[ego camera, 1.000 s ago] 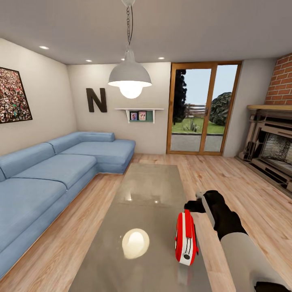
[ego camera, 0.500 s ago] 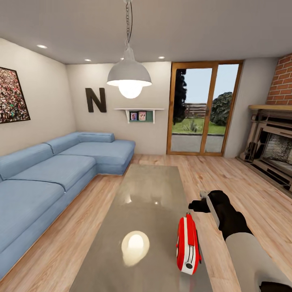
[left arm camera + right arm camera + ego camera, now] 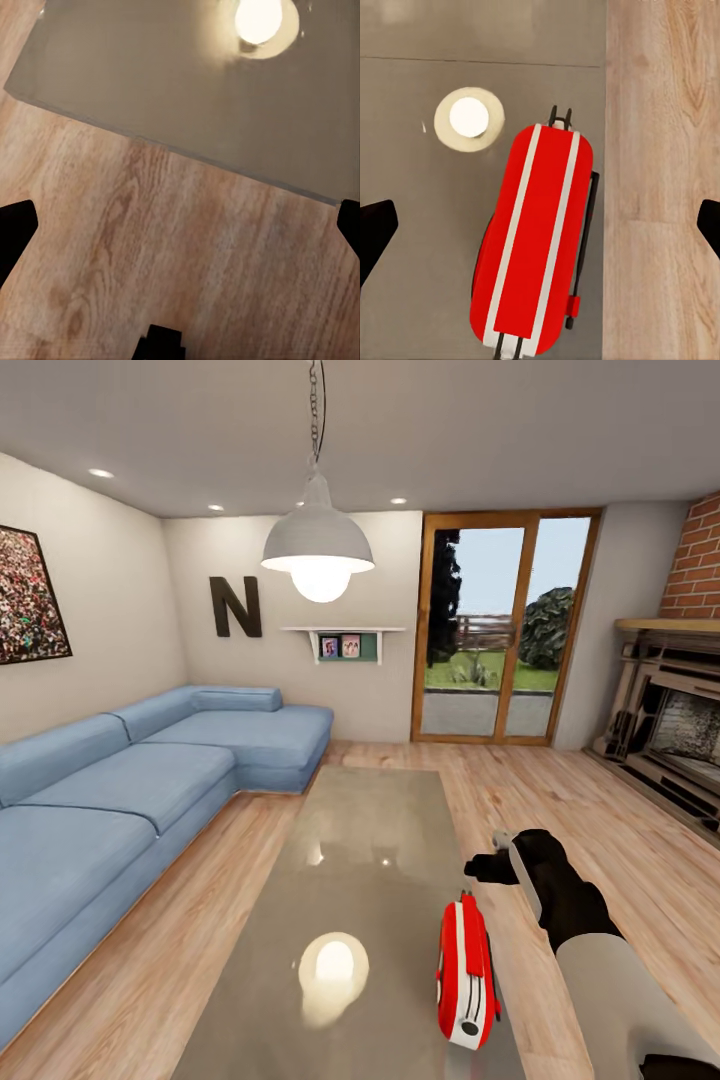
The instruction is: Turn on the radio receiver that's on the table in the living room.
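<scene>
Wide-spread, my right claw (image 3: 540,225) hangs directly over the radio receiver (image 3: 535,241), its two dark fingertips (image 3: 376,229) showing at opposite edges of the right wrist view with nothing between them but the red case below. From the head view that claw (image 3: 478,867) sits at the end of my black-and-grey forearm, just past the radio's far end, at about one o'clock from it. The radio receiver (image 3: 465,971) stands on its narrow edge near the right rim of the table (image 3: 360,830), white stripes running along its top and a thin black handle along the side that faces the floor. My left claw (image 3: 180,225) is likewise open, hovering over the wood plank floor (image 3: 172,255) beside the table's edge, holding nothing. Farther out, a pendant lamp (image 3: 318,550) mirrors itself as a bright spot on the glossy top at nine o'clock from the radio, and the blue sofa (image 3: 120,780) lies beyond at ten o'clock. I judge this to be the approach step: the claw is aligned above but not touching. Next I would need to lower it carefully and press the radio's switch, whose place I cannot make out, without tipping the case.
</scene>
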Controlling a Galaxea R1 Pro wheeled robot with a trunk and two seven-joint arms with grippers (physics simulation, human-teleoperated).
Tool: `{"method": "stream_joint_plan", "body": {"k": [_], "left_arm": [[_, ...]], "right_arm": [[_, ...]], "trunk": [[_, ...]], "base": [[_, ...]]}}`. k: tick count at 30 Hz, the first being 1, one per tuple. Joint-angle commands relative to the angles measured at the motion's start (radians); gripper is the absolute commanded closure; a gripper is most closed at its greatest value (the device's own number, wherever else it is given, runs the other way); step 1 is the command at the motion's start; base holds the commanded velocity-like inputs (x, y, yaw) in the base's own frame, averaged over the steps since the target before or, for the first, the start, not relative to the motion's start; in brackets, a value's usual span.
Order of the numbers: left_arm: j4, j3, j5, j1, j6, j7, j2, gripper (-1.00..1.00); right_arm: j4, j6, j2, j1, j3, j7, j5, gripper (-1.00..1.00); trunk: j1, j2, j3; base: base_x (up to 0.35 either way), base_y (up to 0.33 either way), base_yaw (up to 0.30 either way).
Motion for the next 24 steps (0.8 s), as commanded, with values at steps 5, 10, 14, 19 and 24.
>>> {"method": "stream_joint_plan", "body": {"k": [5, 10, 14, 19, 24], "left_arm": [[0.0, 0.0, 0.0, 0.0, -0.001, 0.0, -0.001, -1.0], [-0.001, -0.004, 0.001, 0.0, 0.0, -0.006, -0.003, -1.0], [-0.001, -0.005, 0.002, 0.0, 0.0, -0.008, -0.002, -1.0], [-0.002, -0.006, 0.004, 0.0, 0.002, -0.01, -0.004, -1.0], [-0.002, -0.006, 0.004, 0.0, 0.005, -0.011, -0.007, -1.0]], "right_arm": [[0.0, 0.0, 0.0, 0.0, 0.0, 0.0, -0.001, -1.0], [0.0, 0.0, 0.0, 0.0, 0.001, 0.0, -0.002, -1.0], [0.004, 0.0, 0.0, 0.0, 0.0, -0.001, -0.002, -1.0], [0.066, 0.0, 0.0, 0.0, 0.001, -0.003, -0.001, -1.0], [0.111, -0.001, 0.0, 0.001, 0.002, -0.002, -0.001, -1.0]], "trunk": [[0.0, 0.0, 0.0], [0.0, 0.0, 0.0], [0.0, 0.0, 0.0], [0.0, 0.0, 0.0], [0.0, 0.0, 0.0]], "base": [[0.076, 0.0, 0.0], [0.012, 0.0, 0.0], [0.001, 0.0, 0.0], [0.0, 0.0, 0.0], [0.0, 0.0, 0.0]]}}
